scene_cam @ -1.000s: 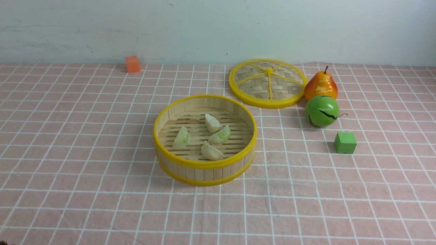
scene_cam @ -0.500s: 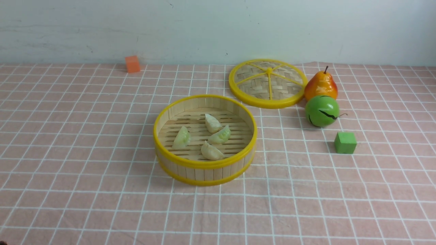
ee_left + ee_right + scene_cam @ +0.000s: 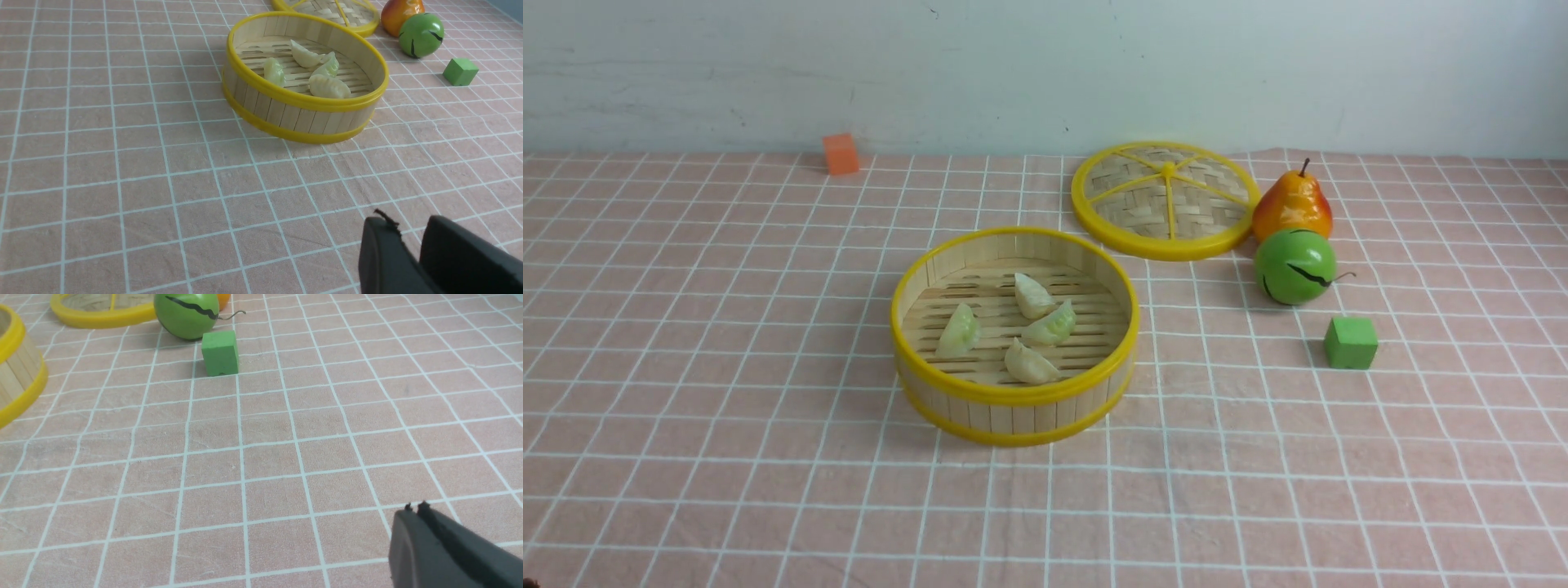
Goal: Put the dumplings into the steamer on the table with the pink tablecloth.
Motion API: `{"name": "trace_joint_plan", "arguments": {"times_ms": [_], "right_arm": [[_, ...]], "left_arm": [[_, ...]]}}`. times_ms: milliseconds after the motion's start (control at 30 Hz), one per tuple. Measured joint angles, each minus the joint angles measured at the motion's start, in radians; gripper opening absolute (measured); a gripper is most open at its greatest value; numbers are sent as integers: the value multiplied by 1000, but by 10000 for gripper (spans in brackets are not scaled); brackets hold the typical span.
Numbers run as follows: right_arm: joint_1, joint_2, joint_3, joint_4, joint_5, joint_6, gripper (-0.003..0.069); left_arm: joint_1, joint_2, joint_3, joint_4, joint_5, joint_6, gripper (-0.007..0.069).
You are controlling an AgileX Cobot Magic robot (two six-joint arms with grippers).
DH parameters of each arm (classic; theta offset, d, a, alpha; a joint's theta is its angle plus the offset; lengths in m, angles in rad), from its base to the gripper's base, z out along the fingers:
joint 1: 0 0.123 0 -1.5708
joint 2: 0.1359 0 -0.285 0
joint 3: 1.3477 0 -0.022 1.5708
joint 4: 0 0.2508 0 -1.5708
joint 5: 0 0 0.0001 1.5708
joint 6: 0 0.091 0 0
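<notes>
Dumplings, all four, lie inside the steamer at the middle of the bench, on its slatted floor. One green dumpling sits on the left of the floor, apart from the rest. A white dumpling lies at the far side, touching the second green dumpling just right of centre. The other white dumpling rests nearest, close to the near wall. The pink cloth, gridded with white lines and a little wrinkled, covers the whole bench.

The lid lies flat, far and right of the steamer, apart from it. A pear stands against the lid's right edge, and a green ball with a dark wavy line sits just in front of the pear. A green cube lies near and right of the ball. An orange cube sits far left, close to the wall.

Neither arm shows in the front view. In its wrist view the left gripper hangs over bare cloth, near and right of the steamer, its jaws slightly apart with nothing between them. The right gripper has its jaws pressed together over bare cloth, empty, well nearer than the green cube.
</notes>
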Motion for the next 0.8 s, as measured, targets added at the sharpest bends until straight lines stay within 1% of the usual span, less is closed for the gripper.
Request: {"name": "trace_joint_plan", "arguments": {"times_ms": [167, 267, 300, 333, 367, 400, 433, 467, 500, 533, 567, 600, 633, 667, 800], "right_arm": [[0, 0, 0, 0, 0, 0, 0], [0, 0, 0, 0, 0, 0, 5], [0, 0, 0, 0, 0, 0, 6], [0, 0, 0, 0, 0, 0, 7], [0, 0, 0, 0, 0, 0, 8], [0, 0, 0, 0, 0, 0, 8], [0, 0, 0, 0, 0, 0, 8], [0, 0, 0, 0, 0, 0, 9], [0, 0, 0, 0, 0, 0, 10], [0, 0, 0, 0, 0, 0, 10], [0, 0, 0, 0, 0, 0, 10], [0, 0, 0, 0, 0, 0, 10], [0, 0, 0, 0, 0, 0, 10], [0, 0, 0, 0, 0, 0, 10], [0, 0, 0, 0, 0, 0, 13]], "left_arm": [[0, 0, 12, 1, -7, 0, 143], [4, -14, 59, 13, -77, 0, 139], [15, -25, 85, 13, -130, 0, 123], [18, -29, 90, 14, -140, 0, 120], [53, -52, 139, 14, -237, 0, 78], [58, -58, 145, 14, -248, 0, 66], [94, -78, 191, 14, -330, 0, 31], [118, -95, 218, 14, -373, 0, 8], [166, -117, 271, 13, -448, 0, -14], [191, -127, 296, 13, -469, 0, -14], [191, -129, 296, 13, -476, 0, -14], [251, -136, 349, 13, -512, 0, -14], [251, -136, 349, 13, -512, 0, -14], [301, -137, 384, 13, -510, 0, -14], [379, -137, 415, 13, -464, 0, -14]]}}
